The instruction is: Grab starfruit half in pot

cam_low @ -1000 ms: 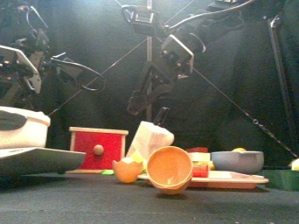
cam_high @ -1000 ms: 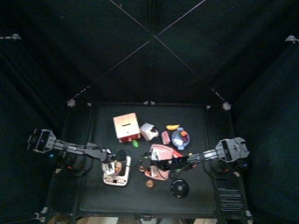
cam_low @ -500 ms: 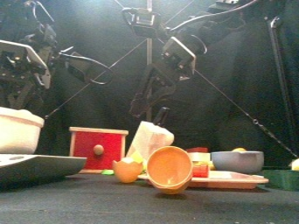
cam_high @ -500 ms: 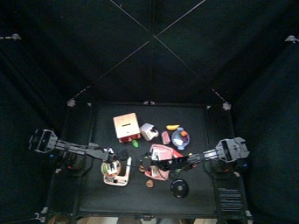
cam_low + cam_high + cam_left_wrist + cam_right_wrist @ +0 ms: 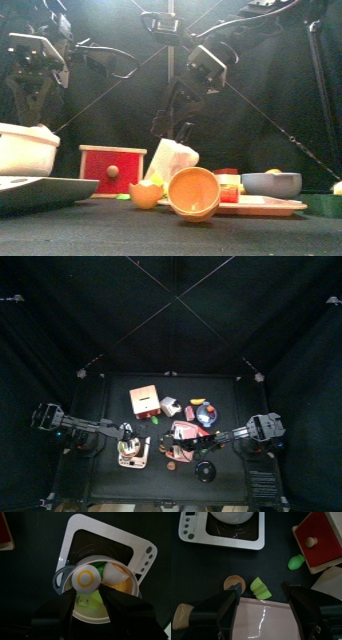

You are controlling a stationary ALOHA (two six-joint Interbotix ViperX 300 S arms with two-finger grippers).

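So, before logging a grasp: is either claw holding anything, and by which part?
Nothing is held. The left claw hangs open over the whitish pot with the yellow-green starfruit half; the right claw is open too.

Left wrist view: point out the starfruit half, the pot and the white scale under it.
starfruit half [image 5: 90, 601], left wrist view, its yellow-green flesh between the jaws.
pot [image 5: 137, 589], left wrist view, its pale rim.
white scale [image 5: 143, 553], left wrist view, the white panel with buttons.
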